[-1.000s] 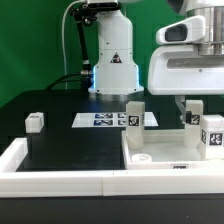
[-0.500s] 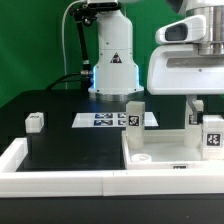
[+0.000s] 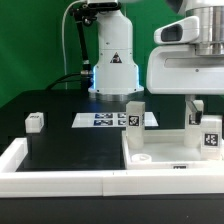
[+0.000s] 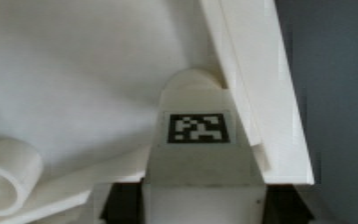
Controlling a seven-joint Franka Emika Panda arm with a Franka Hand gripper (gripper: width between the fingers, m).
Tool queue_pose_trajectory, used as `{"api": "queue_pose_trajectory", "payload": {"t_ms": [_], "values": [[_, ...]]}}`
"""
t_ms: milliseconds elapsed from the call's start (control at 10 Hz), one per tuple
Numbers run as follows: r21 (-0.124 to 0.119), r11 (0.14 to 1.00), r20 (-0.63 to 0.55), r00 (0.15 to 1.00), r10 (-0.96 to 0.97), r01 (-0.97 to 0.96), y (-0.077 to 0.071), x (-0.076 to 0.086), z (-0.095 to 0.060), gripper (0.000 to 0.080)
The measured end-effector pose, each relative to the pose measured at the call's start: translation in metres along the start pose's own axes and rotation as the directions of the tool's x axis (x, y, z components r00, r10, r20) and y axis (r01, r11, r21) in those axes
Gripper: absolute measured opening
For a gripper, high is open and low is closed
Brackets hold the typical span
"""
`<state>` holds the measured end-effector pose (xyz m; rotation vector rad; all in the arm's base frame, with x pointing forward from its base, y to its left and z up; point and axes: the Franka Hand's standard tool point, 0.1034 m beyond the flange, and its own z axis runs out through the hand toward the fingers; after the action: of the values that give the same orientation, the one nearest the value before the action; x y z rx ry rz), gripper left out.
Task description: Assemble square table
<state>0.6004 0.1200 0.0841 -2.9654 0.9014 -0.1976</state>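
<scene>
Black worktop (image 3: 70, 145), green wall (image 3: 30, 40) behind; we see the tool (image 4: 197, 205) clenched on a tagged leg (image 4: 201, 160) at the white slab (image 3: 165, 148).

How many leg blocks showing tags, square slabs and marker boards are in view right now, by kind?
Leg blocks showing a tag: 3 (loose leg block, upright leg block, gripped leg block)
Square slab: 1
Marker board: 1
Total: 5
</scene>
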Motion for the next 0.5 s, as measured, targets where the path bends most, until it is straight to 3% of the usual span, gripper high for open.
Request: {"api": "queue_pose_trajectory", "payload": {"t_ms": [200,500], "values": [[0.002,0.98,-0.007,0.98,0.199,-0.199,-0.0015,-0.0016,0.0001,0.029],[-0.005,0.859,-0.002,0.859,0.512,-0.512,-0.0033,-0.0023,0.0012,0.029]]}}
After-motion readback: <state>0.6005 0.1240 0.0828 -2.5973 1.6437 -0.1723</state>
